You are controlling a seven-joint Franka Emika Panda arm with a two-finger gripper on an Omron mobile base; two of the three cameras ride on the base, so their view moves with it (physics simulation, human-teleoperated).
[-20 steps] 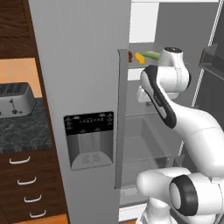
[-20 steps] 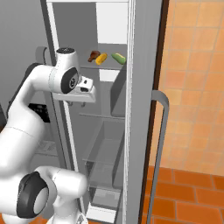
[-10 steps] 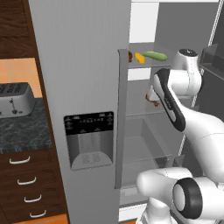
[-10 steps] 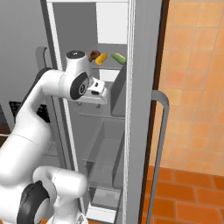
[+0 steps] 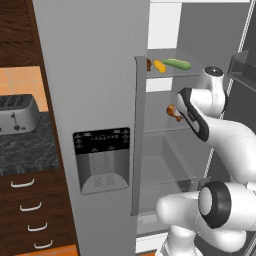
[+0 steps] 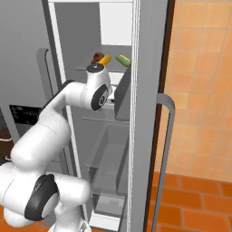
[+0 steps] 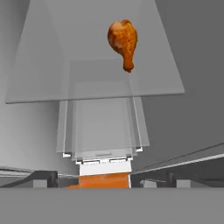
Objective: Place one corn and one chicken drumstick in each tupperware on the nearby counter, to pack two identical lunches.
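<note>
- Far left, left base view: silver toaster (image 5: pixel 17 114) sits on the dark speckled counter (image 5: pixel 27 150), over brown drawers (image 5: pixel 30 215) w/ curved silver handles.
- Next right: closed grey fridge door (image 5: pixel 95 100) w/ dispenser panel (image 5: pixel 102 159) and a long vertical handle (image 5: pixel 137 135).
- Open fridge compartment right of that. Top glass shelf (image 5: pixel 172 71) carries, L to R, a dark brownish item at the door edge (too hidden to name), the corn (image 5: pixel 159 66) w/ yellow cob, then a green vegetable (image 5: pixel 177 63). Right base view has the same row: corn (image 6: pixel 105 60), green veg (image 6: pixel 122 60).
- One shelf lower: chicken drumstick (image 5: pixel 173 112) lies on the glass, just left of the arm's wrist; can't tell if it touches the wrist.
- Hand view: drumstick (image 7: pixel 123 41) lies on a clear glass shelf (image 7: pixel 39 78), fat end up-frame, bone end down-frame, nothing gripping it. Fridge drawers and orange floor tiles (image 7: pixel 104 180) show below through the glass.
- Gripper: fingers not clearly seen in either base view; jaws spread wide, holding nothing.
- Right side: white arm (image 5: pixel 220 135) reaches into the fridge; in the right base view its wrist (image 6: pixel 97 88) sits by a door bin (image 6: pixel 122 93), w/ orange tiled wall (image 6: pixel 199 90) far right.
</note>
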